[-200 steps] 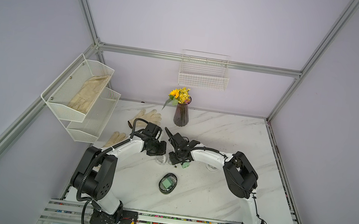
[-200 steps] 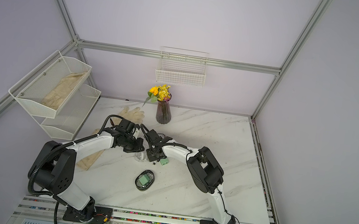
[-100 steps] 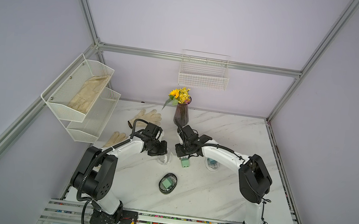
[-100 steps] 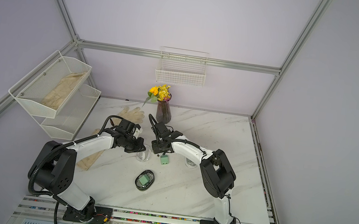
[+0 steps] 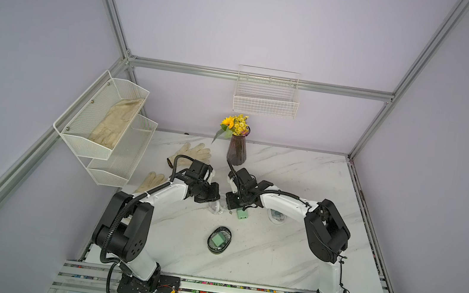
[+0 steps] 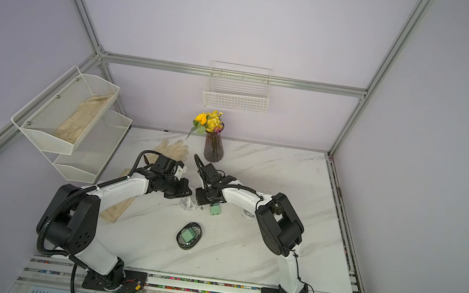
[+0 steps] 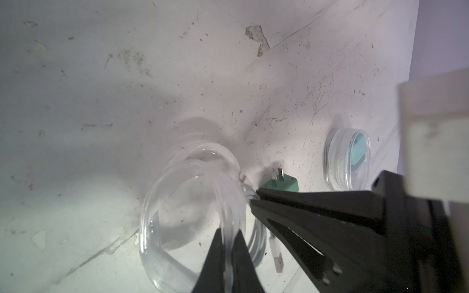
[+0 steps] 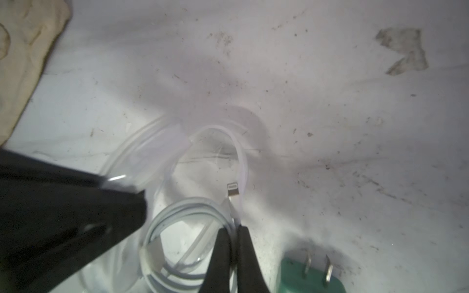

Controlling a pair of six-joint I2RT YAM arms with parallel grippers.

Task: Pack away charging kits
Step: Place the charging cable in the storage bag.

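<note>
Marble tabletop [image 5: 274,252], mid-way across: the left gripper [image 7: 225,243] is clamped on the rim of a clear case [image 7: 187,203], the right gripper [image 8: 234,233] pinches the coiled white cable [image 8: 185,204] at its right edge; a green plug adapter [image 8: 294,279] lies just right.

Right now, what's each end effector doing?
Left end effector: closed on the rim of the clear oval plastic case.
Right end effector: closed on the coiled thin white cable.
</note>
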